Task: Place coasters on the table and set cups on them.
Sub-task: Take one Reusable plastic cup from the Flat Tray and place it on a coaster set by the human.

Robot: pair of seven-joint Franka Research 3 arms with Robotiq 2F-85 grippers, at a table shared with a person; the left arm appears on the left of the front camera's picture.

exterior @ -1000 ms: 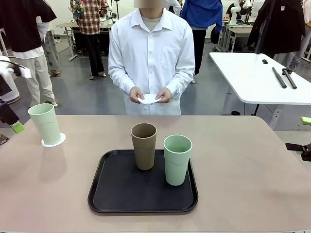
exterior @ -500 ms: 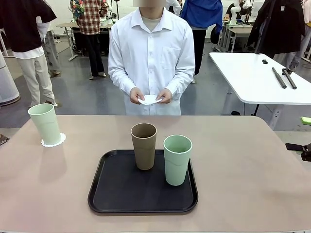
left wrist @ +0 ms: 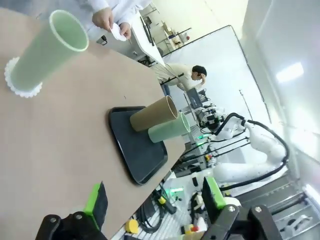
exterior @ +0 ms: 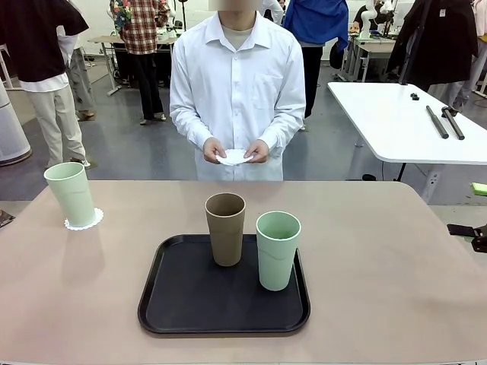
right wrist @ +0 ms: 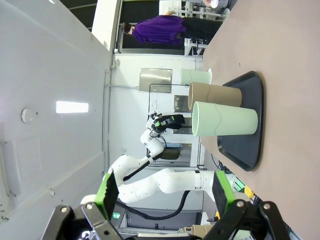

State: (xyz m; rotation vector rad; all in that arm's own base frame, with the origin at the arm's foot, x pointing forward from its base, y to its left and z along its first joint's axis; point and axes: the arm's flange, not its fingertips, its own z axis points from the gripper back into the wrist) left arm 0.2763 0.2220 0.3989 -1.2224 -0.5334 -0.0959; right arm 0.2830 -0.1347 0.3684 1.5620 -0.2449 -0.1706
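Coaster (exterior: 91, 222) under cup (exterior: 70, 194), mostly hidden (scalloped rim showing)

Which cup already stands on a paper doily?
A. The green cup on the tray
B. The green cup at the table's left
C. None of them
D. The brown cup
B: the left green cup stands on a white doily on the bare table, while the brown cup and the other green cup stand on the black tray.
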